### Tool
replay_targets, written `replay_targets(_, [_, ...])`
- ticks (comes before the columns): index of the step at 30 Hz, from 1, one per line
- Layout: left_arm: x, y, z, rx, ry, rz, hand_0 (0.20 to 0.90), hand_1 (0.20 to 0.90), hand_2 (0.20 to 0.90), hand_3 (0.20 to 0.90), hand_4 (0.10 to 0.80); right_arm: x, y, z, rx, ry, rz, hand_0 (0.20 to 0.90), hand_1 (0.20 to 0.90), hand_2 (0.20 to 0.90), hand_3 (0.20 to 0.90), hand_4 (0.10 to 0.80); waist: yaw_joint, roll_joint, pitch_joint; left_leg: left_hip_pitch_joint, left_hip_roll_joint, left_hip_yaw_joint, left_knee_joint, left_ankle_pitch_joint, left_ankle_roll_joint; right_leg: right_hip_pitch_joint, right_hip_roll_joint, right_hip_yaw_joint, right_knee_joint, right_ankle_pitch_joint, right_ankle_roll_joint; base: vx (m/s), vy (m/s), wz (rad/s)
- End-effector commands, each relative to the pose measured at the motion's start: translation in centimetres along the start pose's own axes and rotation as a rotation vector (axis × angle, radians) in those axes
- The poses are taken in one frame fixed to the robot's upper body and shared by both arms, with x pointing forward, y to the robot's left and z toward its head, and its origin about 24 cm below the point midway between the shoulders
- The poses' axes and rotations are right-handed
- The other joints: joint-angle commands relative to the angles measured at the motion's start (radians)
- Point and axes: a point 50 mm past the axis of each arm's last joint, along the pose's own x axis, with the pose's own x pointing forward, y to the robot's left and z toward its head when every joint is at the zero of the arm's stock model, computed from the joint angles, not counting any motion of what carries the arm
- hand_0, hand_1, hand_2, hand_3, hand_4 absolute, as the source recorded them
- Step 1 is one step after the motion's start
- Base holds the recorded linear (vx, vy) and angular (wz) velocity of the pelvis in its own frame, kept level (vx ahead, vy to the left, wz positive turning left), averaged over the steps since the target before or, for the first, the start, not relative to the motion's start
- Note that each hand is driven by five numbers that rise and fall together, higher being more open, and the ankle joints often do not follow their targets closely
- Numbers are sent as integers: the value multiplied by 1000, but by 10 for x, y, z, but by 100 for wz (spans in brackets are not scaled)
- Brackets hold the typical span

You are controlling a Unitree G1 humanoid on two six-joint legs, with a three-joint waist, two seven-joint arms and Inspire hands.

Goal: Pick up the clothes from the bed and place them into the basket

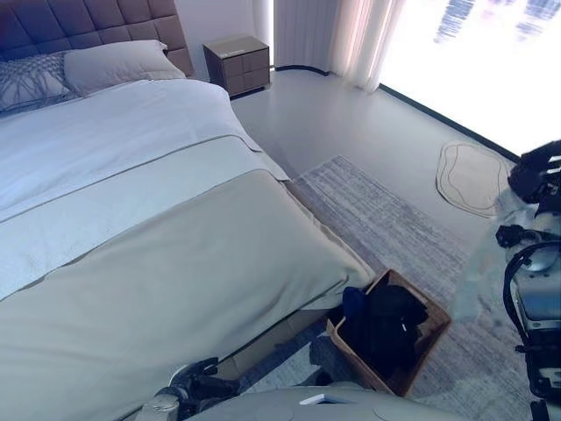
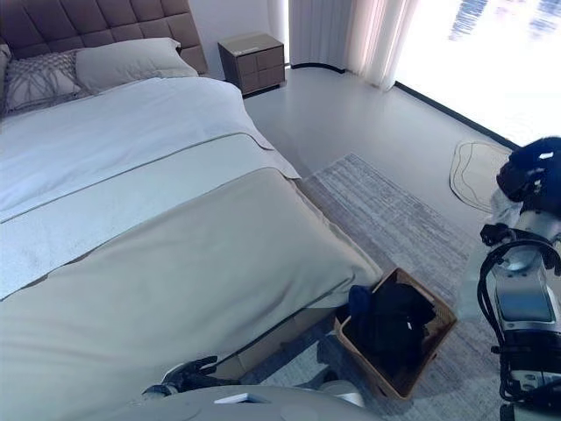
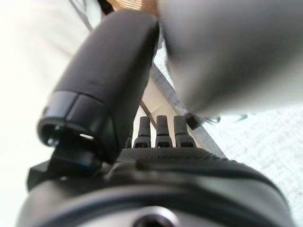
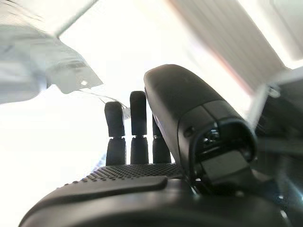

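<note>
We see a brown basket [image 2: 438,338] holding black clothes [image 2: 390,323] with a blue piece at their edge. The bed [image 1: 158,263] wears a beige-grey cover with a pale blue-white sheet beyond it, a grey patterned pillow [image 1: 31,81] and a plain cream one. The headboard [image 1: 79,22] is dark brown and tufted. The rug [image 1: 394,224] is grey with fine streaks. Our left hand [image 1: 197,379] is dark.

Bed [image 2: 158,254]: covered in grey and white bedding, with two pillows [image 2: 131,61] at the headboard.
Basket [image 2: 438,338]: brown, on the rug [image 2: 394,219] beside the bed's foot corner.
Clothes [image 2: 390,320]: dark, piled inside the basket.
Left hand [image 2: 188,375]: low by the bed's edge.
Right hand [image 2: 530,175]: dark, raised at the far right.
</note>
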Motion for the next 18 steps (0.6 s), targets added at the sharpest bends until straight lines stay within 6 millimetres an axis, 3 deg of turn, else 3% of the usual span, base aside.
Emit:
replay_targets(1, [3, 14, 26, 69, -65, 14, 900, 900, 900, 900, 800, 29, -33, 43, 15, -178, -182, 300, 300, 300, 200, 100, 29, -27, 3, 89, -39, -34, 8, -164, 41, -35, 64, -136, 9, -5, -55, -39, -27, -7])
replay_targets(7, [3, 11, 34, 66, -103, 1, 900, 900, 900, 900, 800, 20, -25, 1, -81, -7, -138, 300, 300, 300, 200, 100, 17, -12, 15, 78, -36, -30, 8, -160, 34, -45, 62, -139, 9, -5, -53, -44, -20, -2])
replay_targets(9, [3, 11, 37, 66, -114, -3, 900, 900, 900, 900, 800, 11, -18, -21, -132, 75, -89, 300, 300, 300, 200, 100, 8, -4, 24, 77, -36, -28, 8, -160, 32, -46, 61, -138, 9, -7, -52, -42, -14, 0])
replay_targets(14, [4, 9, 52, 81, -154, -5, 900, 900, 900, 900, 800, -1, -1, -53, -204, 204, -1, 300, 300, 300, 200, 100, 2, 18, 53, 47, -38, -34, 8, -149, 27, -78, 53, -139, 13, -1, -57, -89, -17, 0])
replay_targets(18, [5, 8, 69, 90, -198, -8, 900, 900, 900, 900, 800, 1, 11, -61, -236, 235, 47, 300, 300, 300, 200, 100, 2, 41, 88, 20, -45, -46, 8, -141, 23, -108, 45, -139, 17, 4, -60, -153, 3, 0])
